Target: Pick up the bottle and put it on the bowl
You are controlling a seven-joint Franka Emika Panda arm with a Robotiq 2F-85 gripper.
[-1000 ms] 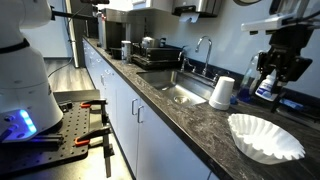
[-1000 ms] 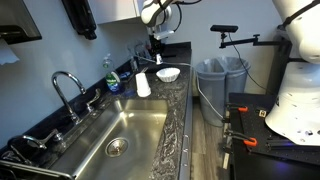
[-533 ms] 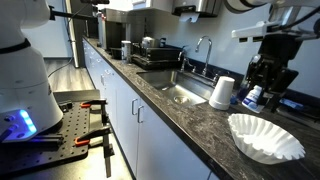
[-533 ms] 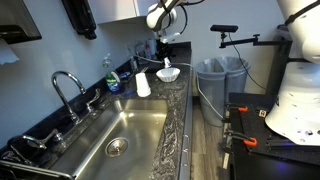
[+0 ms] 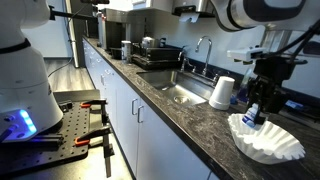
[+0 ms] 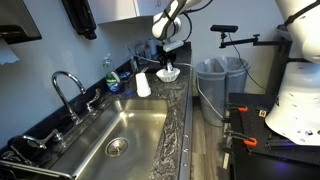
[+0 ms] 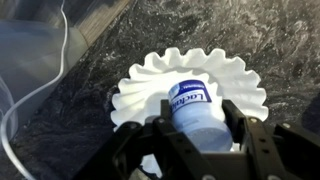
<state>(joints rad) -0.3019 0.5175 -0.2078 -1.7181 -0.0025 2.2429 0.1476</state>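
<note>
My gripper [image 7: 195, 125] is shut on the small white bottle [image 7: 195, 110] with a blue and white label, and holds it just above the middle of the fluted white bowl [image 7: 150, 75]. In an exterior view the gripper [image 5: 259, 108] hangs over the far side of the bowl [image 5: 270, 140], with the bottle [image 5: 255, 113] showing blue between the fingers. In the other exterior view the gripper [image 6: 168, 62] is above the bowl [image 6: 168, 74] at the far end of the dark counter.
An upturned white paper cup [image 5: 222, 93] stands next to the bowl, also seen in the other exterior view [image 6: 143, 84]. A steel sink [image 6: 120, 140] with a tap [image 6: 68, 85] lies along the counter. A grey plastic bin stands beside the counter.
The gripper has moved with the bottle from beside the paper cup towards the bowl and down, and now hangs over the bowl.
</note>
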